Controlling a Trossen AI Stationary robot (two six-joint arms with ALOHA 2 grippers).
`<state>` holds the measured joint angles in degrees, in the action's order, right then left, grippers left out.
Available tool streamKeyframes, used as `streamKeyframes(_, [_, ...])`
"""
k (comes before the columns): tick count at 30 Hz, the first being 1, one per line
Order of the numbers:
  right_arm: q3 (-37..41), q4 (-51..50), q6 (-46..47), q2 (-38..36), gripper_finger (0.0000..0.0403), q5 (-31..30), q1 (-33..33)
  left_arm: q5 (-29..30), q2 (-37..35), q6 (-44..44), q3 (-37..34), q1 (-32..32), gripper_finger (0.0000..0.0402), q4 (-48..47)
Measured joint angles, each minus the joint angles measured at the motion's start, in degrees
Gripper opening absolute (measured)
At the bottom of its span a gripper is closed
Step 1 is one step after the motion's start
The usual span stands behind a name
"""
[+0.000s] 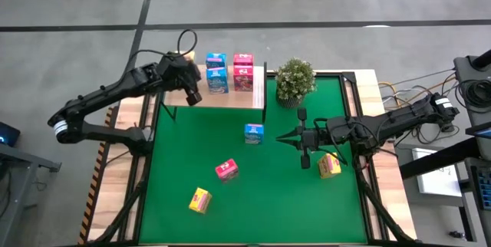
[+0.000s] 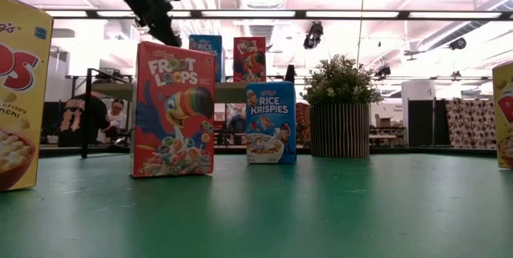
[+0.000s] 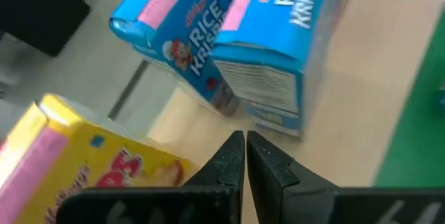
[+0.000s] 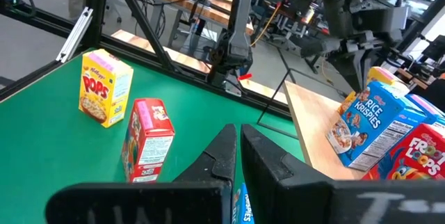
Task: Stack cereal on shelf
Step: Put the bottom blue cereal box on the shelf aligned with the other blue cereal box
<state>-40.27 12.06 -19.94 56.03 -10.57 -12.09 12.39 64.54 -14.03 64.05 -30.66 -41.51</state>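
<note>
Left claw [image 1: 190, 86]: over the left end of the shelf, fingers pressed together, gripping nothing.
Right claw [image 1: 301, 137]: above the green mat, right of centre, fingers pressed together and empty.
Shelf [image 1: 230, 98]: wooden board at the mat's back edge, left of the potted plant [image 1: 294, 80].
On the shelf: blue boxes [image 1: 217, 73] and pink-red boxes [image 1: 243, 71] side by side; a yellow box [image 3: 90, 175] just beside the left claw, though its footing is hard to make out.
On the mat: a blue box [image 1: 254, 133], a pink-red box [image 1: 227, 170], a yellow box [image 1: 199, 200], and another yellow box [image 1: 329, 166] near the right claw.
</note>
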Motion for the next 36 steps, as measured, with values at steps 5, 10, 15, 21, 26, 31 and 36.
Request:
streamKeyframes(5, [0.0, -0.6, 0.0, 0.0, 0.0012, 0.0, 0.0, -3.0, -3.0, 5.7, -0.2, 5.0, 0.0, -0.2])
streamKeyframes(10, [0.0, -0.8, 0.0, 0.0, 0.0012, 0.0, 0.0, -3.0, -5.7, 8.7, -4.5, 14.6, 0.0, 7.5])
streamKeyframes(15, [0.0, -0.7, 0.0, 0.0, 0.0012, 0.0, 0.0, 2.7, -6.6, 8.4, -11.7, 21.6, 0.0, 18.3])
streamKeyframes(21, [0.0, -0.7, 0.0, 0.0, 0.0012, 0.0, 0.0, 17.5, -5.7, 8.5, -18.1, 22.0, 0.0, 23.8])
streamKeyframes(26, [0.0, -0.7, 0.0, 0.0, 0.0012, 0.0, 0.0, 21.6, -5.4, 5.4, -20.2, 21.4, 0.0, 30.0])
streamKeyframes(31, [0.0, -0.7, 0.0, 0.0, 0.0012, 0.0, 0.0, 21.7, -5.3, 4.0, -20.0, 19.6, 0.0, 31.0])
streamKeyframes(36, [0.0, -0.7, 0.0, 0.0, 0.0012, 0.0, 0.0, 21.7, -5.3, 3.0, -20.0, 16.9, 0.0, 31.4])
